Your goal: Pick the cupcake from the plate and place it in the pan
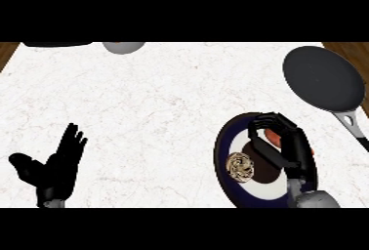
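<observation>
The cupcake [241, 164] sits on the plate [232, 133], left of its middle, seen from above with its swirled top facing up; from here it looks round, so I cannot tell a long axis. No label or writing can be read on anything.

The right hand [277, 139] is over the plate, fingers curled above a reddish thing [274, 137], just beside the cupcake and not around it.

The pan [323, 77] lies at the upper right, handle pointing to the lower right. The left hand [54, 168] rests open at the lower left, fingers up.
</observation>
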You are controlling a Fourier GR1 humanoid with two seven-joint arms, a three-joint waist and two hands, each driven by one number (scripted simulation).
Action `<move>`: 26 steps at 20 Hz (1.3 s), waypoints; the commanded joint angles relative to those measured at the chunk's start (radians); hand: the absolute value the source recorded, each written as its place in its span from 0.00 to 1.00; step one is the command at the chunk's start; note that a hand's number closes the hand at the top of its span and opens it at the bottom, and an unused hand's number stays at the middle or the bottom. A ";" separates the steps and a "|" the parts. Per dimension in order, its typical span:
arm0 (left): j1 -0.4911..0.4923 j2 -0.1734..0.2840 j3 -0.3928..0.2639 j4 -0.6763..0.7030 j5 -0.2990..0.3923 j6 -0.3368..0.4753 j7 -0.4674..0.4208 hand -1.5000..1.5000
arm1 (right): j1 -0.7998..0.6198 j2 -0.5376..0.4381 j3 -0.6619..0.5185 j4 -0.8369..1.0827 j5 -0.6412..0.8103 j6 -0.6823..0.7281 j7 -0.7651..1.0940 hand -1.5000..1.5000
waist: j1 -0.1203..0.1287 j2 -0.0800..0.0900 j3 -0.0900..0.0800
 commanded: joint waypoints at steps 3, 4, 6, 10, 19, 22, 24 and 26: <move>0.048 -0.026 -0.009 0.004 0.016 0.005 0.024 0.50 | 0.345 0.053 0.192 -0.216 0.282 -0.264 -0.110 0.00 | -0.021 -0.010 0.000; 0.043 -0.036 -0.005 0.031 0.014 -0.002 -0.011 0.50 | 0.366 0.082 0.223 -0.223 0.353 -0.342 -0.099 0.00 | -0.014 -0.005 -0.001; 0.049 -0.049 -0.020 0.056 0.010 -0.017 -0.029 0.50 | 0.454 0.071 0.282 -0.242 0.468 -0.413 -0.075 0.00 | 0.001 0.002 -0.001; 0.045 -0.092 -0.072 0.010 -0.027 0.030 -0.006 0.50 | 0.581 0.034 0.328 -0.384 0.680 -0.466 0.133 0.00 | 0.023 0.006 0.000; -0.053 -0.070 -0.052 0.061 -0.035 0.012 0.017 0.50 | 0.308 0.086 0.134 -0.519 0.975 -0.002 0.730 0.00 | 0.054 0.018 0.001; -0.017 -0.084 -0.070 0.040 -0.037 0.011 0.010 0.50 | 0.291 0.022 0.153 -0.483 0.949 0.198 0.835 0.00 | 0.072 0.021 -0.001; -0.022 -0.080 -0.079 0.036 -0.043 0.000 0.004 0.50 | 0.216 0.011 0.148 -0.433 0.928 0.320 0.912 0.00 | 0.091 0.026 -0.001; -0.024 -0.087 -0.073 0.022 -0.035 0.019 0.040 0.50 | 0.189 -0.014 0.157 -0.460 0.893 0.448 0.983 0.00 | 0.078 0.018 0.001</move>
